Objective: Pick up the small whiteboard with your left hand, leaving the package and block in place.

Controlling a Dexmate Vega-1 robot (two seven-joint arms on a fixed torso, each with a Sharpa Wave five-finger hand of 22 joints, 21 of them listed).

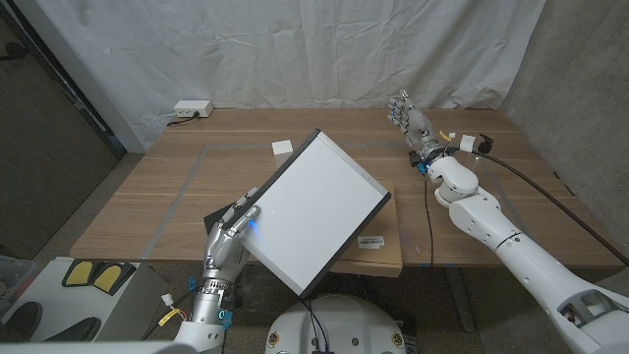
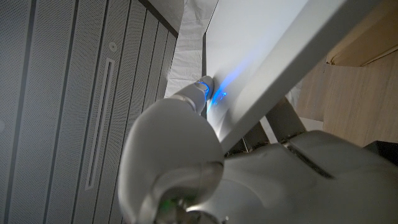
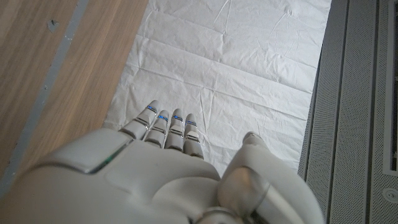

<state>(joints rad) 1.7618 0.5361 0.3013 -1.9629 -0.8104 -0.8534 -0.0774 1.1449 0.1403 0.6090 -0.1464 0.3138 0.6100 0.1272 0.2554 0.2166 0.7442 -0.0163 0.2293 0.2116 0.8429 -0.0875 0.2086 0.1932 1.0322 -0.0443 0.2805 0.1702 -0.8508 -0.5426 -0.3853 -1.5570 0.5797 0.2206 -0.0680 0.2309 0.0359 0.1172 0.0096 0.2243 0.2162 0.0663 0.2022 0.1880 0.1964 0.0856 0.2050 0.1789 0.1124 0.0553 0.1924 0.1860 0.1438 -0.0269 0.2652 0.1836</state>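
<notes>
While the left hand point(image 1: 228, 239) held the small whiteboard point(image 1: 313, 211) by its near-left edge, the board stood tilted and clear of the tabletop point(image 1: 177, 197), its white face turned up toward the head camera. Fingers point(image 1: 243, 209) lay across the front of that edge; in the left wrist view one fingertip point(image 2: 202, 88) pressed the white face beside a blue glow, so the hand was clamped on the board. From the hand the board ran up and to the robot's right, its long axis slanting from the near-left corner toward the far right, and most of its weight sat out beyond the grip. Any further lift would therefore turn on that offset, by my reading: the board could pivot or slip in the fingers if raised fast.

The left hand was the nearer one by far. The right hand point(image 1: 407, 115) stood well apart over the far right of the tabletop, holding nothing, its fingers straight and side by side with the thumb set off, as the right wrist view point(image 3: 168, 134) also showed.

Counted: one whiteboard; one light-brown cardboard box point(image 1: 378, 233) bearing a small label, probably the package, lying under and just right of the board; one small white square point(image 1: 283, 148) farther back, perhaps the block, though too small to tell; one white box point(image 1: 191, 109) at the far left edge
</notes>
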